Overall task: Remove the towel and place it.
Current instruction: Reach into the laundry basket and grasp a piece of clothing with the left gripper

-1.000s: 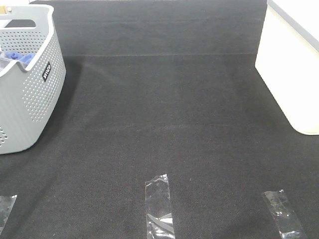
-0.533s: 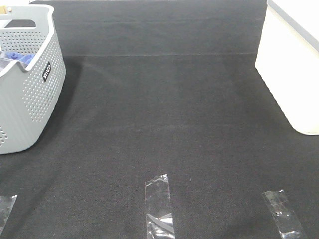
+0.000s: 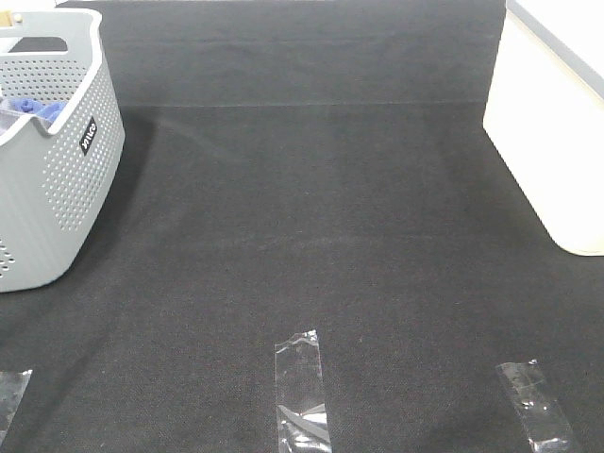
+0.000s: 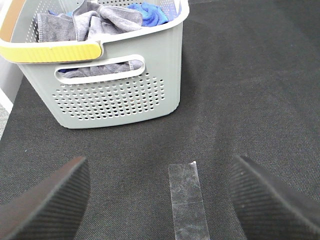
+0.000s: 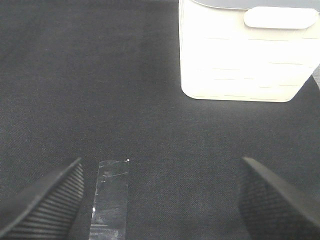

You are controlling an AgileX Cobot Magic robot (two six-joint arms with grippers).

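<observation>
High camera first: honestly nothing has changed over the last second. The grey basket sits at the far left of the black mat, the white bin is at the right edge, and the tape strips run along the near side, all exactly where they were. Neither arm shows up in this view. A bit of blue cloth peeks over the basket rim, but I can't make out the towel from here.

Left wrist cam: here's the good stuff. The towel is bunched up inside the basket, grey-purple and crumpled, with part of it showing through the handle slot below the yellow handle. The blue cloth lies just beside it toward the far end. The left gripper has its jaws spread wide with nothing in them, hanging over the mat on the near side of the basket and well apart from the towel.

Right wrist cam: the right gripper is spread wide and empty too, facing the white bin over bare mat.

So my read is that no movement means the job hasn't started. The reach into the basket is yet to come, probably from the left arm.
</observation>
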